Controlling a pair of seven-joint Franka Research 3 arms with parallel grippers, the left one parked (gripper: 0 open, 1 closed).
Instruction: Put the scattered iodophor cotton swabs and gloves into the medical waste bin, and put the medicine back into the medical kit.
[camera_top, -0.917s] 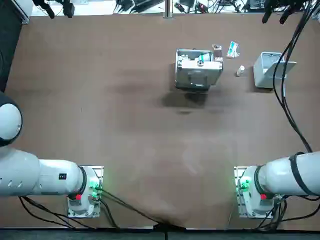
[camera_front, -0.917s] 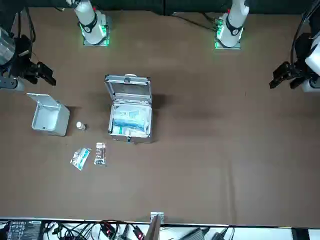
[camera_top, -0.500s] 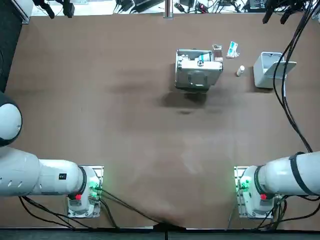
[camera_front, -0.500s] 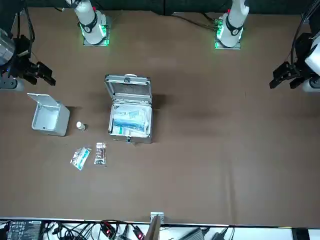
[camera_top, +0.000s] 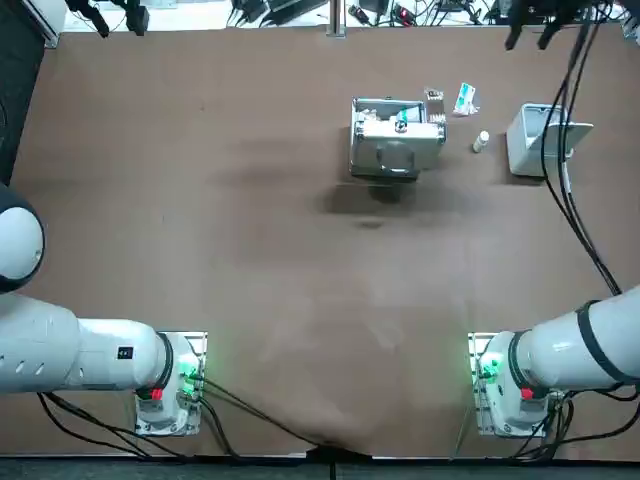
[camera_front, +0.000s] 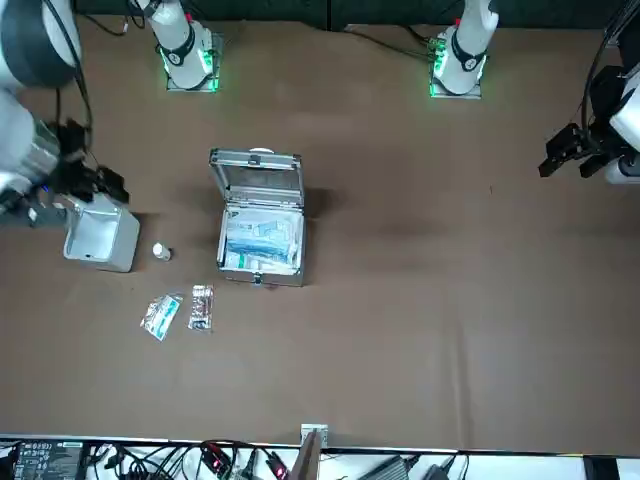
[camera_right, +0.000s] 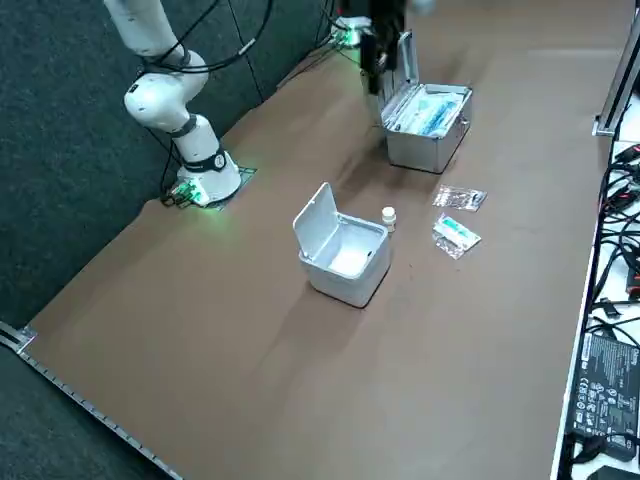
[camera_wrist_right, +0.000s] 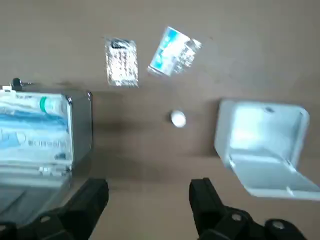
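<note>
- Your right tool (camera_wrist_right: 147, 200) is spread wide with nothing between its fingers. It's hanging up off the tabletop (camera_top: 250, 250) and isn't touching any of the stuff.
- In the front view it sits over the robot-side edge of the white waste bin (camera_front: 100, 238), right about where the flipped-up lid is hinged. But the bin is really off to one side of the tool.
- The little white medicine bottle (camera_wrist_right: 178, 118) stands upright on the tabletop between the bin and the medical kit (camera_top: 395, 140). It's just beside the bin and not touching either one. In the wrist view it lines up roughly with the gap between the tool's fingers, but it's down on the surface, well below them.
- The kit is an open metal case off to the robot's left of the bin. Its lid stands up on the robot's side, and there are blue-and-white packs lying inside.
- Two packets lie flat on the tabletop past the bottle, on the side away from the robot. They're near each other but apart.
- The brownish packet (camera_wrist_right: 122, 62) is the one nearer the kit's far corner.
- The blue-and-white packet (camera_wrist_right: 174, 51) is over toward the bin.
- Both packets are farther out from the tool than the bottle is.
</note>
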